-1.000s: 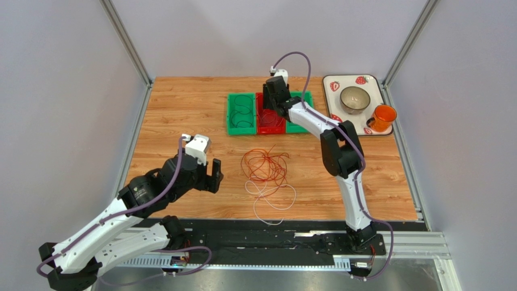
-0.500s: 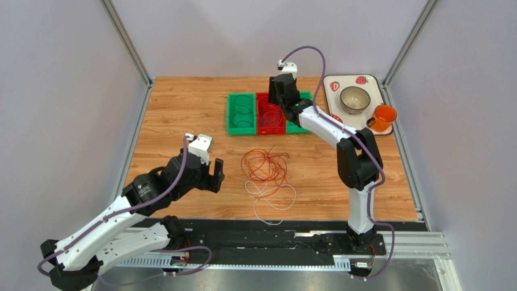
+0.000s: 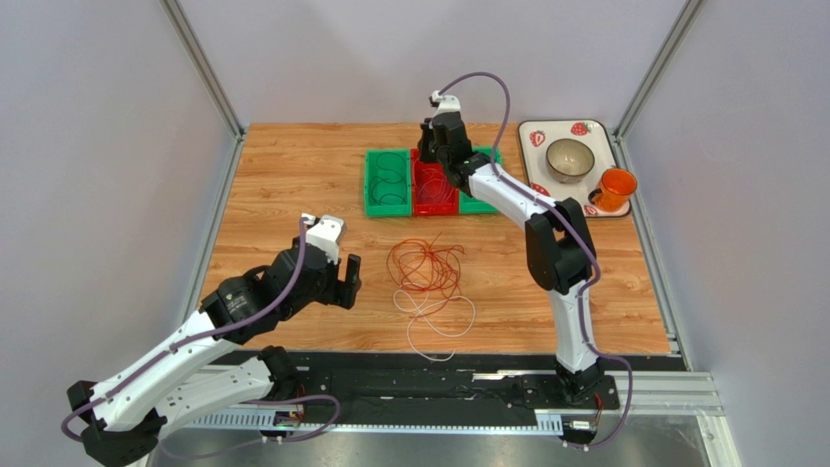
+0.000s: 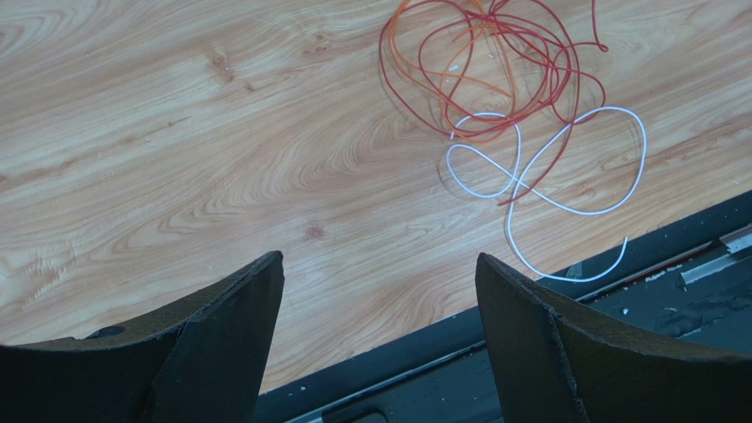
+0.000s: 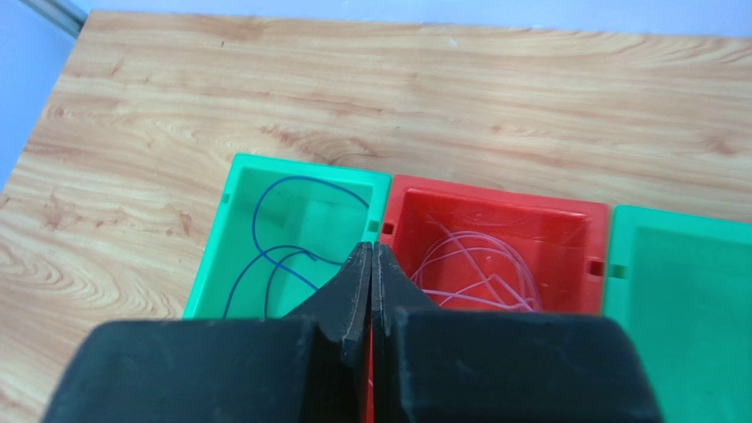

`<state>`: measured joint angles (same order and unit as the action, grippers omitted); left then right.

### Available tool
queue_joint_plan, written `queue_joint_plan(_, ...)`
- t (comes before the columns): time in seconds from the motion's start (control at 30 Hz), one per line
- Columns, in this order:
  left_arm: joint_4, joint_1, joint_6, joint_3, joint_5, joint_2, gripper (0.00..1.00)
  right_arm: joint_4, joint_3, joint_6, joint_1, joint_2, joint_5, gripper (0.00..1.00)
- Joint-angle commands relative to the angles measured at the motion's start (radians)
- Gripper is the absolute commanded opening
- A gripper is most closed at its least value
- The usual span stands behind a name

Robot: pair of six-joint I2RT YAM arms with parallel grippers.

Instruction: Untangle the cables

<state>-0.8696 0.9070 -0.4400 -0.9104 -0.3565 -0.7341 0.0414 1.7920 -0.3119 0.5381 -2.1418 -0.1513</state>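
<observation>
A tangle of red and orange cables (image 3: 426, 267) (image 4: 494, 70) lies mid-table, with a white cable (image 3: 440, 321) (image 4: 547, 181) looped through its near side. My left gripper (image 3: 347, 282) (image 4: 379, 257) hovers open to the left of the tangle, nothing between its fingers. At the back, my right gripper (image 3: 432, 156) (image 5: 372, 248) hangs shut and empty above the wall between the left green bin (image 5: 231, 264) and the red bin (image 5: 582, 233). A blue cable (image 5: 291, 256) lies in the left green bin and a pale pink cable (image 5: 481, 269) in the red one.
Three bins stand in a row at the back: green (image 3: 374, 185), red (image 3: 433, 199) and green (image 5: 680, 282). To their right, a white tray (image 3: 531, 131) carries a bowl (image 3: 570, 159) and an orange cup (image 3: 616, 188). The black rail (image 4: 618, 291) runs along the table's near edge.
My right gripper has shut its jaws and shifted a little left above the bins. The left arm has barely moved, still open. The cables have not moved.
</observation>
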Motion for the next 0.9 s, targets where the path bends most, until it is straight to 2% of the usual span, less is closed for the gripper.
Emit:
queue_joint_plan(0.0,0.027,-0.005,0.014,-0.007,-0.002,-0.002,0.88,0.032,0.087,-0.044,-0.001,-0.058,0.094,0.00)
queue_joint_plan(0.1,0.024,-0.005,0.012,-0.008,-0.002,-0.007,0.88,0.063,0.096,-0.073,-0.003,-0.081,0.085,0.00)
queue_joint_plan(0.37,0.021,-0.005,0.014,-0.010,-0.006,-0.005,0.88,0.063,-0.005,-0.118,-0.029,-0.072,0.009,0.00)
queue_joint_plan(0.87,0.020,-0.005,0.009,-0.007,-0.009,0.033,0.87,0.114,0.038,-0.132,-0.040,-0.125,0.006,0.00)
